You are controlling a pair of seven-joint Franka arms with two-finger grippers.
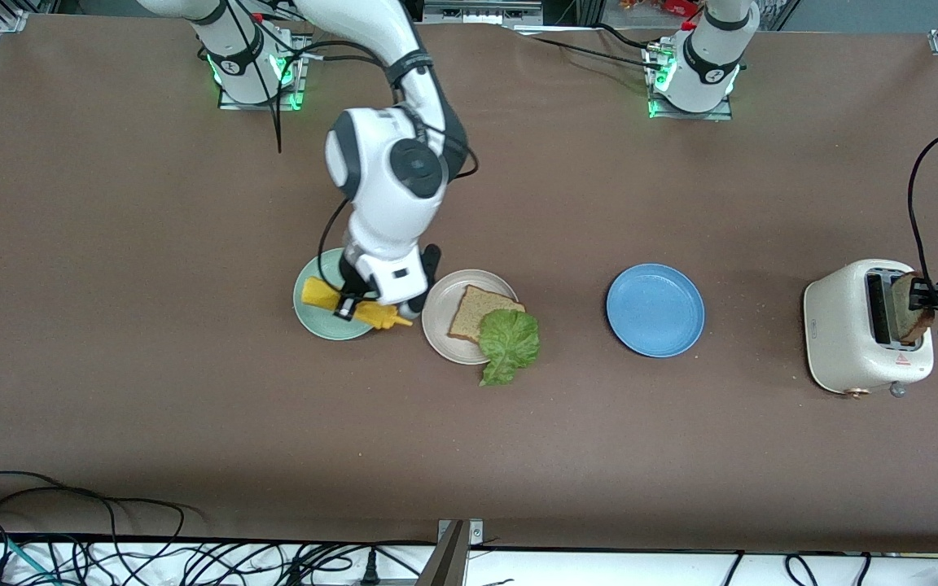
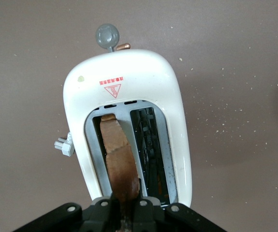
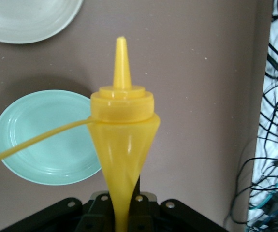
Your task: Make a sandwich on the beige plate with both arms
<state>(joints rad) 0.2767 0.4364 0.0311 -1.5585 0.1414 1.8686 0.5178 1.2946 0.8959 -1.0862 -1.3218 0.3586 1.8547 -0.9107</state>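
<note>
Sandwich [image 1: 495, 327] stands half built on the beige plate [image 1: 441, 325]: we see one bread slice with a lettuce leaf [image 1: 510, 343] lapping over the rim onto the counter [image 1: 192, 407]. Our right claw [image 1: 363, 305], clamped on a yellow squeeze bottle [image 3: 122, 140], hangs over the mint plate [image 1: 310, 313], nozzle toward the sandwich. Our left claw [image 2: 124, 212] grips the second bread slice [image 2: 117, 159] standing in the toaster [image 2: 143, 82]. Next, we judge, the bottle is put down, then that slice is lifted out and carried over. Only a red warning triangle shows on the toaster; the marks above it are unreadable
</note>
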